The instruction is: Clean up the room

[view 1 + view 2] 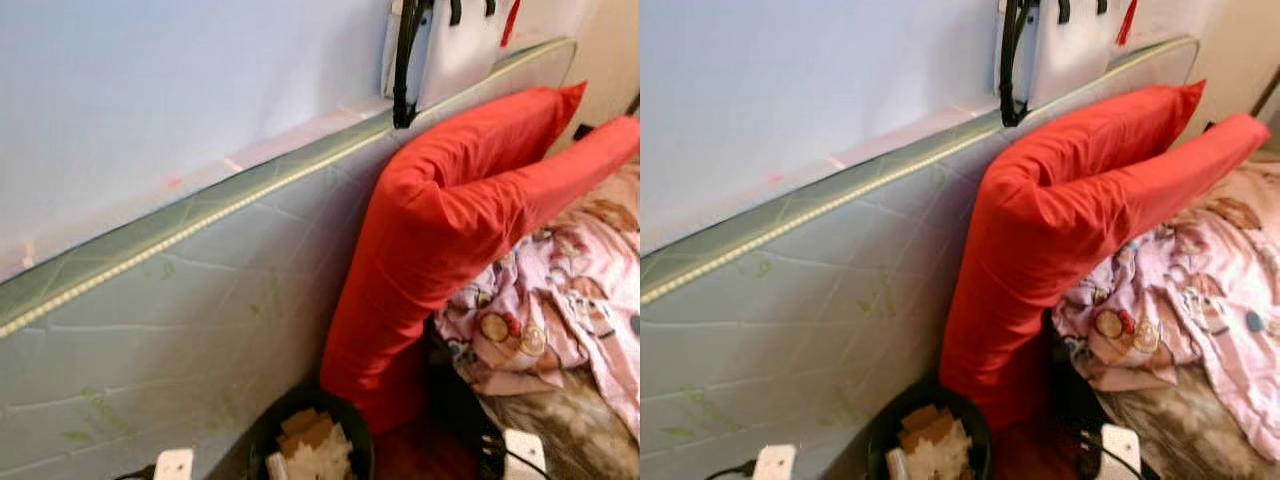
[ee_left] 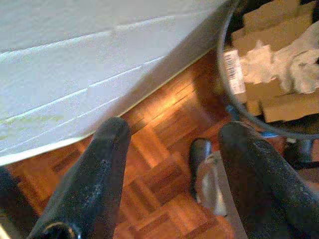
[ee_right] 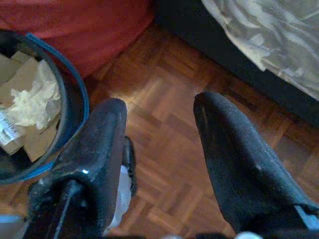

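a pale mattress [image 1: 200, 300] leans against the white wall [image 1: 150, 90] above parquet floor [image 3: 169, 149].

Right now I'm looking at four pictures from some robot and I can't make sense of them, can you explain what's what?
The two wide pictures come from the robot's head. They show a mattress on its side against the wall, a long red pillow leaning on it, a pink blanket and a black bin of cardboard and paper. The other two come from cameras on its wrists, looking down over the wooden floor. The left gripper and the right gripper are both open, holding nothing.
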Robot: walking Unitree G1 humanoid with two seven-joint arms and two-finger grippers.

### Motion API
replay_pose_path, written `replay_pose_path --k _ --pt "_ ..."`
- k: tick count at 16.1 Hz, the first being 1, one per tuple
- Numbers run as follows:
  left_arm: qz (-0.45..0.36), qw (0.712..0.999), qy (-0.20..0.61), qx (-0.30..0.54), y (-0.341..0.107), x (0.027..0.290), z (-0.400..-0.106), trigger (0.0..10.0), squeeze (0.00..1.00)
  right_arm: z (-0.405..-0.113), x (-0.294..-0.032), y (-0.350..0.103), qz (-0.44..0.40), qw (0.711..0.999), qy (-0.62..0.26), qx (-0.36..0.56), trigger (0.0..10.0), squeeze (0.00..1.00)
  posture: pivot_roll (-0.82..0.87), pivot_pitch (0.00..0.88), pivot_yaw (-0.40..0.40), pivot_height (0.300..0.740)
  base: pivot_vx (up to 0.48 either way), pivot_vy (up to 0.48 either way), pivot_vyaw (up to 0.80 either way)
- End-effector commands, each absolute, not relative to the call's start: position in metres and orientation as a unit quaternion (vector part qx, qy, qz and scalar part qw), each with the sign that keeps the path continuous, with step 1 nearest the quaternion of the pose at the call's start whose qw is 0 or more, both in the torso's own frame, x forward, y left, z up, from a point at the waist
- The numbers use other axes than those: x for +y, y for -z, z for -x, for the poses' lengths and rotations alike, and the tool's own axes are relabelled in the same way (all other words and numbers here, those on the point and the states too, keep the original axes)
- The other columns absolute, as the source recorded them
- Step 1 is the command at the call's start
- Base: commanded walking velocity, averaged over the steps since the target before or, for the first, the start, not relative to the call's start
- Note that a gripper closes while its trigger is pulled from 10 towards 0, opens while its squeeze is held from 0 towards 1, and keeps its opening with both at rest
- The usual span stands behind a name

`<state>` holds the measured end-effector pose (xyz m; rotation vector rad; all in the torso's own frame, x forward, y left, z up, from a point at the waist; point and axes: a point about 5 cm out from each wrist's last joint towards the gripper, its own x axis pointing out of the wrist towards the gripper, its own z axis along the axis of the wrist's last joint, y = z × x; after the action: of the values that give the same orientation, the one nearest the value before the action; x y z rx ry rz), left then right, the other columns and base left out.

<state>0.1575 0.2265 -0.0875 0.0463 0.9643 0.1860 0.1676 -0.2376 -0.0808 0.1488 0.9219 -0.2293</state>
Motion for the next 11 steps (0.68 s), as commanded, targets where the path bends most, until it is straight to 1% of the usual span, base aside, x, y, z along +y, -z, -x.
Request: replay_pose_path --k 1,3,9,11 --pt "-0.021 0.877 -0.092 0.472 0.0894 0.2263 -0.1538 10.0 0.0 -0.1648 -0.2405 0.0812 -0.073 0.885 0.116 0.445 10.0 0.0 0.02 0.0 0.018 0.74 0.0 0.0 0.0" --pt "-0.027 0.877 -0.086 0.471 0.089 0.2261 -0.1548 10.0 0.0 -0.1652 -0.2407 0.0809 -0.073 0.886 0.115 0.444 10.0 0.0 0.02 0.0 0.017 0.74 0.0 0.0 0.0" --pt "-0.025 0.878 -0.088 0.471 0.0894 0.2255 -0.1542 10.0 0.0 -0.1642 -0.2418 0.0811 -0.072 0.885 0.118 0.445 10.0 0.0 0.01 0.0 0.014 0.74 0.0 -0.281 0.0" --pt "-0.025 0.877 -0.087 0.471 0.0895 0.2253 -0.154 10.0 0.0 -0.1636 -0.2425 0.0814 -0.066 0.883 0.118 0.449 10.0 0.0 0.01 0.0 0.014 0.74 0.0 -0.285 -0.56"
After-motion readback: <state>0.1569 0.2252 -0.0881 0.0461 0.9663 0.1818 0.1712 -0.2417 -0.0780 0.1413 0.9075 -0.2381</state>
